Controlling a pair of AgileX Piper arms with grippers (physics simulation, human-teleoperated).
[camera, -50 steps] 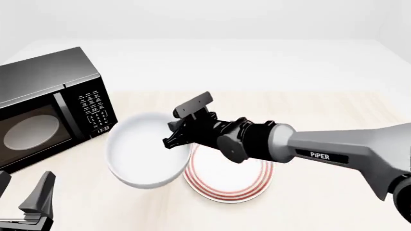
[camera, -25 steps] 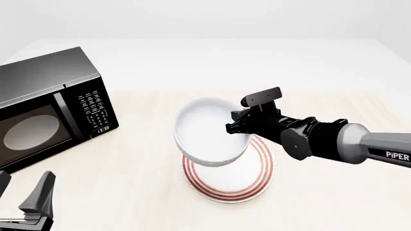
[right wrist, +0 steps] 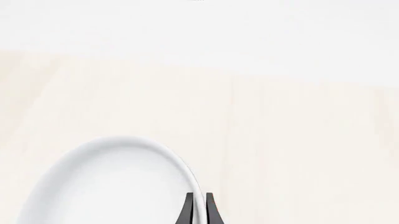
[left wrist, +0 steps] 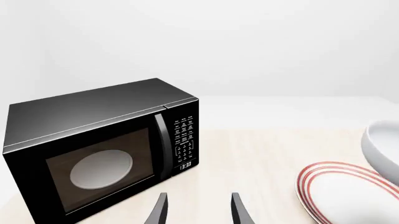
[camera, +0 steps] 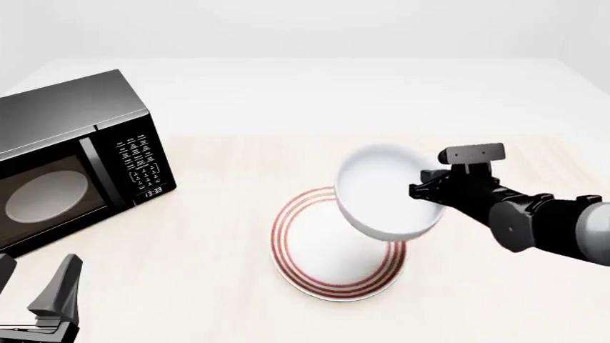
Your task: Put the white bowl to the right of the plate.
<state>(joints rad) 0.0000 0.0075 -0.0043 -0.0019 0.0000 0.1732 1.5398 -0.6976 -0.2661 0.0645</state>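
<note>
I am holding the plain glossy white round bowl point(camera: 386, 191) by its rim in my right gripper point(camera: 426, 191), and it is hanging tilted in the air, its open side facing toward the fixed camera. Measured against the flat round white plate with thin red rings point(camera: 324, 264), the bowl is hovering above the plate's far right part, overlapping that rim in the front view and clear of the pale wooden table point(camera: 219, 264). My right gripper is sitting at the bowl's right edge, on the side away from the plate's centre. In the right wrist view the two dark fingers point(right wrist: 187, 211) are pressing nearly together with the bowl's thin white rim point(right wrist: 156, 154) pinched between them, one finger inside the wall and one outside. My left gripper point(camera: 38, 304) is resting low, well to the left of the plate and nearer the camera than it, its fingers point(left wrist: 160, 211) spreading apart with nothing between them and touching nothing. The black boxy microwave oven with a glass door point(camera: 71, 161) is standing left of the plate, well apart from it, and a pale round turntable point(left wrist: 101, 168) is showing through its door.
</note>
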